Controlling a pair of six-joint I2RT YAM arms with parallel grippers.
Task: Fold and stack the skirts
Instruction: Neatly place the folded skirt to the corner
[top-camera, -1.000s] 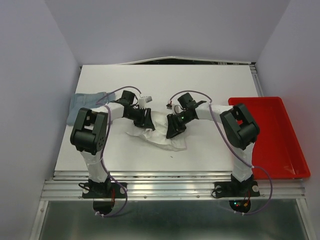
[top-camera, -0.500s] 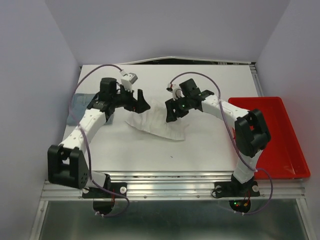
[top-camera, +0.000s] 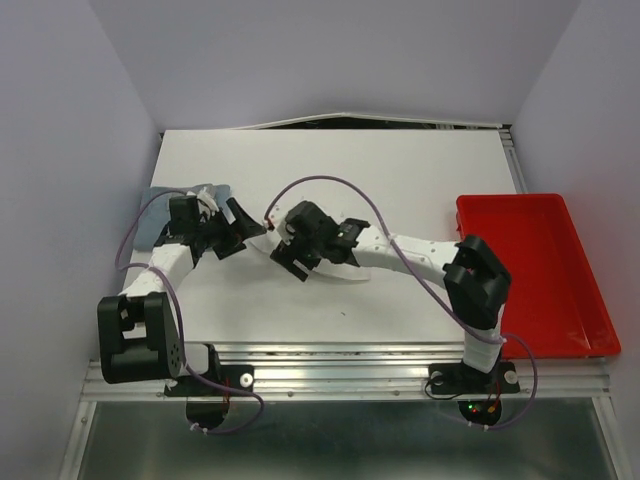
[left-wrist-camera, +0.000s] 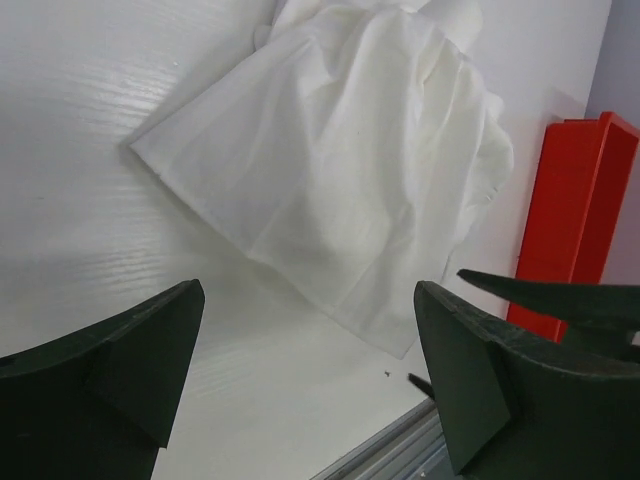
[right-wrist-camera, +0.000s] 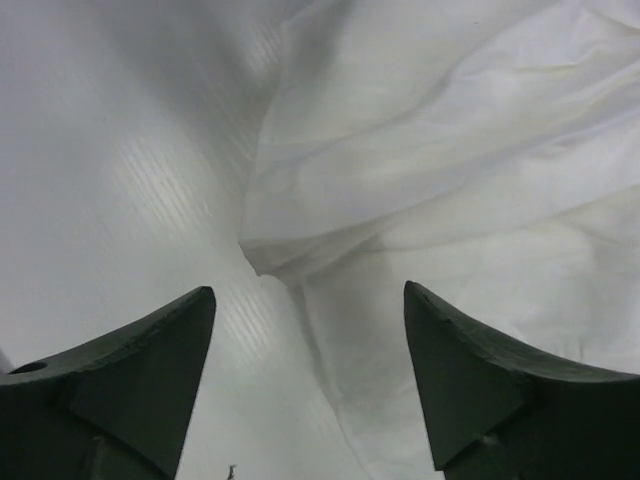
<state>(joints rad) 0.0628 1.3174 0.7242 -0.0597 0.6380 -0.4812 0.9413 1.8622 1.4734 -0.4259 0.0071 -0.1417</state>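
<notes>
The white skirt (top-camera: 350, 272) lies crumpled at the table's middle, mostly under my right arm. It fills the left wrist view (left-wrist-camera: 340, 170) and the right wrist view (right-wrist-camera: 450, 170). The light blue denim skirt (top-camera: 157, 208) lies at the table's left edge, behind my left arm. My left gripper (top-camera: 240, 222) is open and empty just left of the white skirt, low over the table (left-wrist-camera: 308, 330). My right gripper (top-camera: 290, 260) is open and empty over the white skirt's left edge, with a cloth fold below its fingers (right-wrist-camera: 308, 300).
A red tray (top-camera: 535, 290) stands at the right edge of the table and shows in the left wrist view (left-wrist-camera: 570, 220). A metal rail (top-camera: 340, 370) runs along the front edge. White walls close in the left and right sides.
My left gripper has swung back and up to the white skirt's left side. My right gripper has moved left across the skirt to its left edge. Both stay open.
</notes>
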